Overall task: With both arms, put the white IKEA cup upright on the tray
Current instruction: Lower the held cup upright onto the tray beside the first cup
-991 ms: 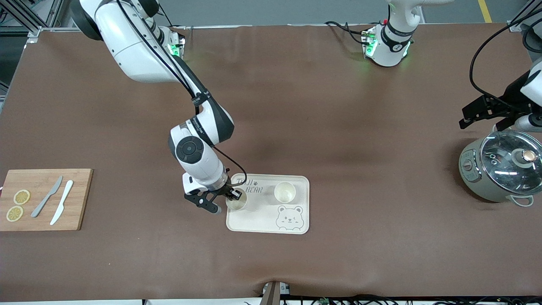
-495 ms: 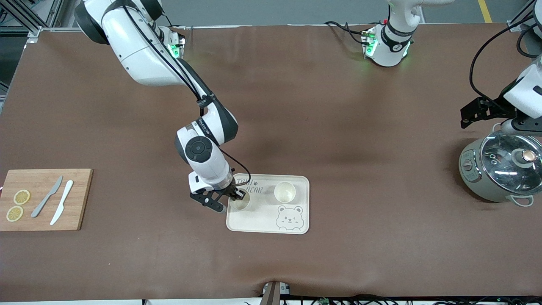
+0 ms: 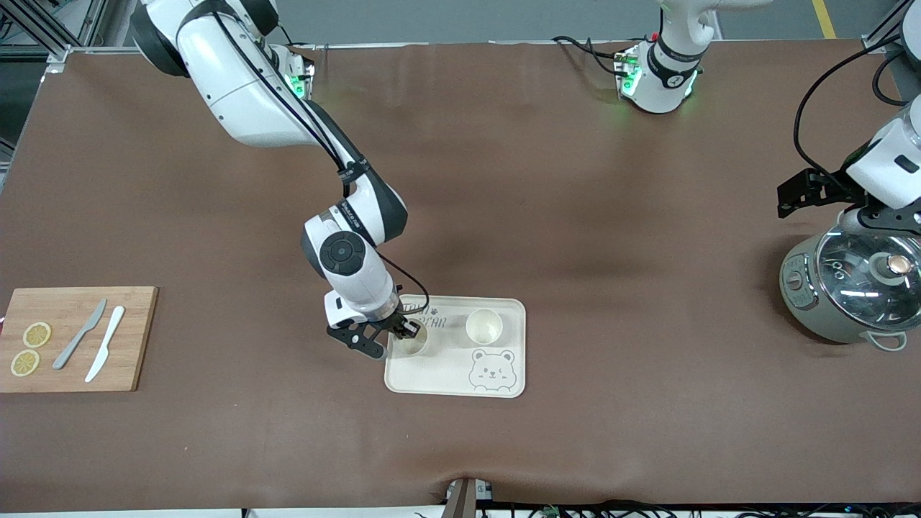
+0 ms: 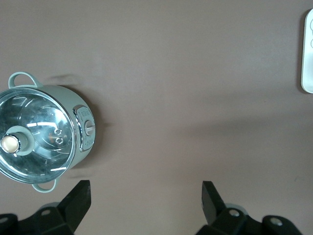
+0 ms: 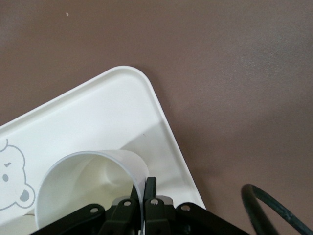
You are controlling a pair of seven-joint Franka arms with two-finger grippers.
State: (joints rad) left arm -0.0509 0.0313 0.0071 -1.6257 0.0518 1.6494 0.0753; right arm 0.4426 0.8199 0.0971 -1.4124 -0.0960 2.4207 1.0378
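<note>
The cream tray (image 3: 446, 370) with the bear drawing lies in the middle of the table, nearer the front camera. My right gripper (image 3: 404, 332) is shut on the rim of a white cup (image 3: 409, 346), one finger inside and one outside. The cup is upright over the tray corner toward the right arm's end. In the right wrist view the cup (image 5: 83, 181) sits low over the tray (image 5: 112, 103) under that gripper (image 5: 145, 188); whether its base rests there I cannot tell. A second white cup (image 3: 483, 326) stands upright on the tray. My left gripper (image 3: 799, 194) (image 4: 145, 188) hangs open and empty beside the pot.
A grey-green pot with a glass lid (image 3: 853, 288) (image 4: 41, 139) stands at the left arm's end. A wooden cutting board (image 3: 72, 338) with two lemon slices and two knives lies at the right arm's end. A tray corner (image 4: 308, 49) shows in the left wrist view.
The right arm has carried the cup a little farther in over the tray corner. The left arm has come slightly lower and tilted by the pot.
</note>
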